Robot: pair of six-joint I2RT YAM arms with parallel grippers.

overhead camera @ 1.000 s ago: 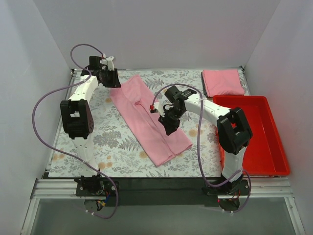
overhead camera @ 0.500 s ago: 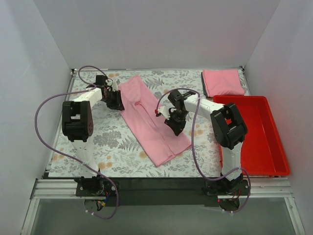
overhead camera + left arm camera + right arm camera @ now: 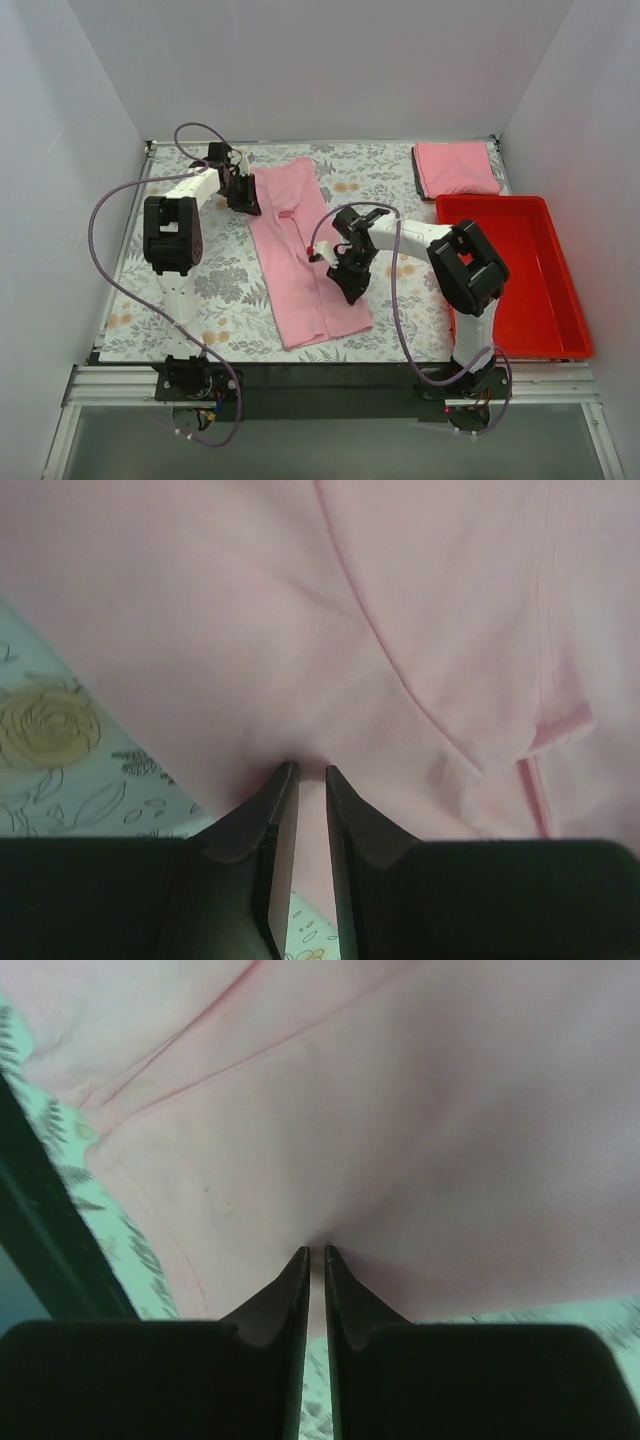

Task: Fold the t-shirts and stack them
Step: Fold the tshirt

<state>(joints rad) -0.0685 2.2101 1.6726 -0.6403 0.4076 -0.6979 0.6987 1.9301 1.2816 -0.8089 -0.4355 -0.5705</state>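
Shirt: a long pink strip [image 3: 300, 255], its sides already turned in, is laid on the table [image 3: 220, 280] in the middle of the top view. It runs from the upper centre down to the lower centre.
Left gripper: it [image 3: 245, 200] is set at the strip's upper left edge. In its wrist view the jaws are drawn nearly together and a pucker of pink cloth is nipped between the tips.
Right gripper: it [image 3: 352, 288] is set at the strip's lower right edge. In its wrist view the jaws are almost touching and the cloth is gathered at the tips, so the edge is judged to be pinched.
Folded shirt: a compact pink square [image 3: 455, 168] is seen in the upper right, just above the tray [image 3: 520, 290] and well apart from the strip.
Done: one shirt is folded and set down, and the lengthwise folds of the second are made.
Left: the strip is not yet folded across its length, nor placed on the folded shirt. Whether more shirts are due cannot be told.
Step in hand: both edges are taken hold of, and the strip is being shifted and turned straighter on the table.
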